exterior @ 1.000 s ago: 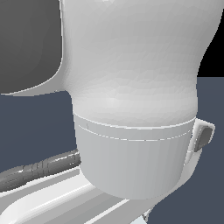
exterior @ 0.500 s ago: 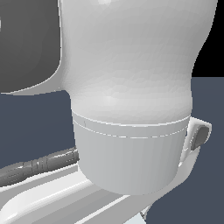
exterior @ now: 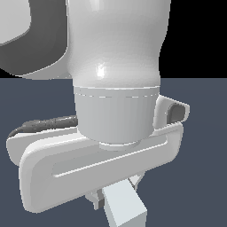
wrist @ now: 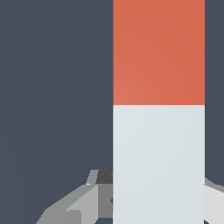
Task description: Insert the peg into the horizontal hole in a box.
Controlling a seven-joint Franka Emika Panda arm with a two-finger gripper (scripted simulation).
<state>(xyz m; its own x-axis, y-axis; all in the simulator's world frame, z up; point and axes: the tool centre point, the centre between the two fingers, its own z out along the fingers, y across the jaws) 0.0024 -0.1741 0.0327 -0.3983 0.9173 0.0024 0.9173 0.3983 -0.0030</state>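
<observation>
Peg [wrist: 158, 109], red-orange over pale grey, grasped at grey half by gripper [wrist: 153, 199]; no readable markings.

arm [exterior: 113, 75]: risen in ext view, hand now fully seen vs 1 s ago
peg [exterior: 125, 208]: more visible, pale end sticking out below jaws

Peg [wrist: 158, 109] sits between the gripper [wrist: 148, 199] fingers [wrist: 83, 203]. In exterior view, arm [exterior: 115, 80] fills foreground; peg end pokes out below it.
</observation>
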